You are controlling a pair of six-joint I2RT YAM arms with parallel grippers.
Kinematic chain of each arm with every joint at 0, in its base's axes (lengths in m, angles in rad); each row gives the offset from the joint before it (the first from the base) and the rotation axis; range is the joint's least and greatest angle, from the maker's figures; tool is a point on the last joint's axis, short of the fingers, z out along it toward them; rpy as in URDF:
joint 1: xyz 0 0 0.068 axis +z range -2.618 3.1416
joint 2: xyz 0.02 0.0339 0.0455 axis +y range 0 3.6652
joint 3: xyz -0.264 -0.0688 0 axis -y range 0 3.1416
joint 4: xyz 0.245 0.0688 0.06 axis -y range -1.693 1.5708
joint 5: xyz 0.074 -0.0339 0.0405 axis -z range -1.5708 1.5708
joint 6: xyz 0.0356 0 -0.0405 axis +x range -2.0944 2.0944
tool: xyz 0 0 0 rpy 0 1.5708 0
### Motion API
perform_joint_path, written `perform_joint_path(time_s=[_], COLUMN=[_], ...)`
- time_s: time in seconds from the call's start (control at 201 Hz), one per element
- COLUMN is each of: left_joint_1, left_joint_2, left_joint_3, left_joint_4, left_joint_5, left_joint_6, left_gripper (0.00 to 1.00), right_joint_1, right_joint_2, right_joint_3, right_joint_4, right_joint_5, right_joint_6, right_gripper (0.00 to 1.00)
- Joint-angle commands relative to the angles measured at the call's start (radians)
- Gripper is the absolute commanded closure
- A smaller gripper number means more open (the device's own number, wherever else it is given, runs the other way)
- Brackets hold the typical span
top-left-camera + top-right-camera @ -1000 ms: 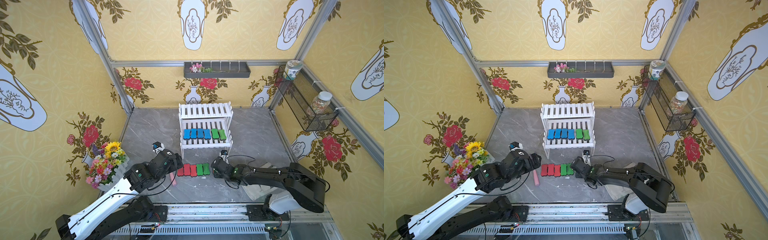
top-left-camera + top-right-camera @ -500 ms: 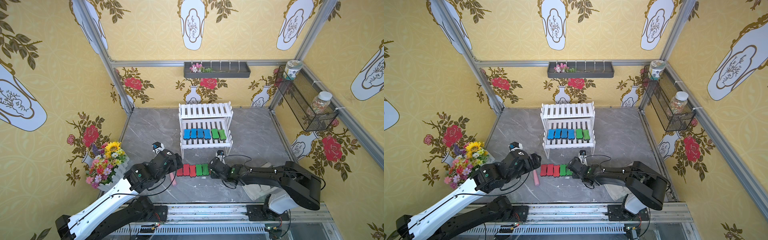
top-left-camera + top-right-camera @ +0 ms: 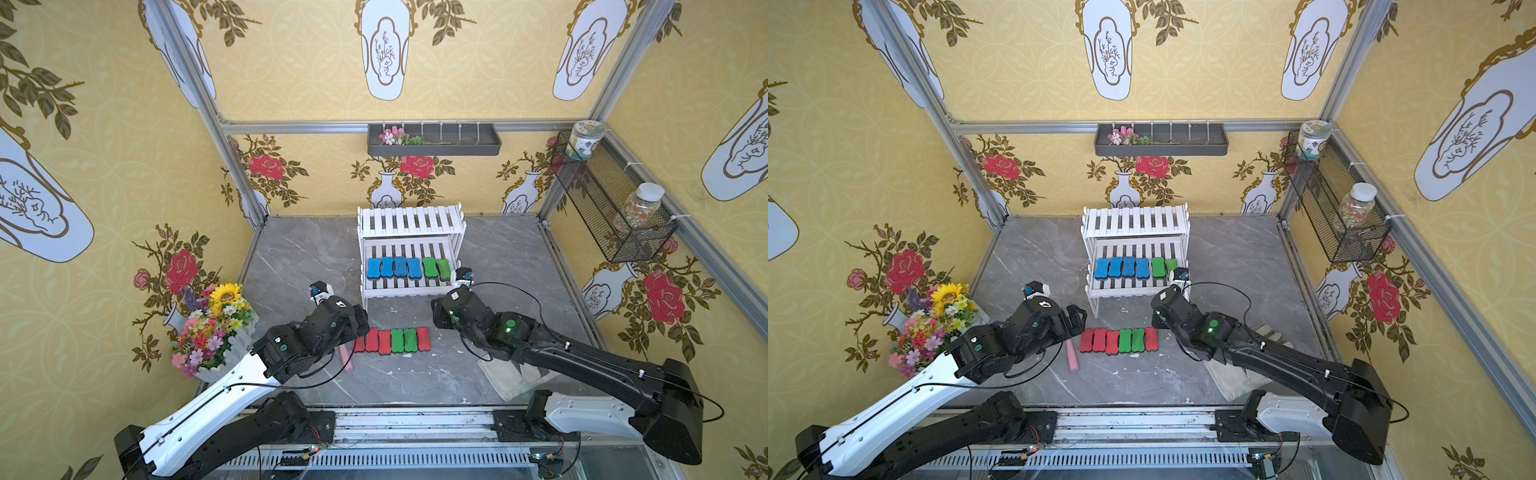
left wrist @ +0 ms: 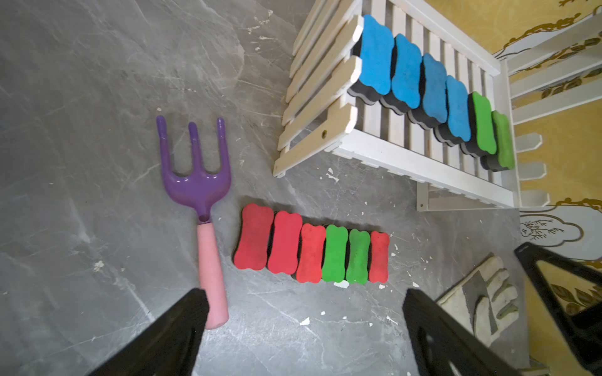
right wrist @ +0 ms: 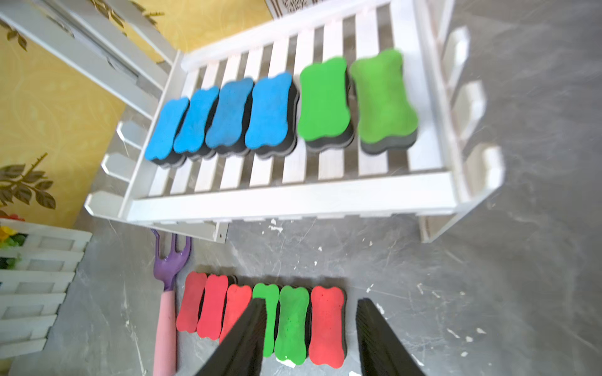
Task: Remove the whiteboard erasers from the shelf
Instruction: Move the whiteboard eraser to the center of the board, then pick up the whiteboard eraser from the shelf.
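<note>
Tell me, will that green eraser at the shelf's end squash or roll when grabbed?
Probably squashes slightly: the green eraser looks like foam over a dark pad. Likely light. Flat and low on the shelf slats, it should not roll, though pushing could snag it.

Released the red eraser (image 3: 423,338) at the right end of the row (image 3: 390,340) before the shelf (image 3: 409,288). Parted the fingers (image 5: 247,338), emptied the right gripper (image 5: 311,301), lifted it off the row toward the shelf's front right corner.
</note>
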Motion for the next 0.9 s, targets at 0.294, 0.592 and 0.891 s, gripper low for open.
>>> perform_joint_path(time_s=[0.294,0.592,0.891], left_joint_1=[0.001,0.001,0.001], left_joint_2=[0.131,0.155,0.022], left_joint_3=[0.070,0.084,0.030], left_joint_4=[0.177,0.187,0.071], left_joint_5=[0.062,0.074,0.031], left_joint_6=[0.087,0.082,0.033], left_gripper=[0.01,0.02,0.01], right_joint_1=[-0.185,-0.196,-0.170], right_joint_2=[0.124,0.314,0.496], right_joint_3=[0.200,0.285,0.462], right_joint_4=[-0.077,0.010,0.005], right_joint_5=[-0.115,-0.184,-0.184], right_joint_6=[-0.124,-0.168,-0.217], right_gripper=[0.45,0.47,0.46])
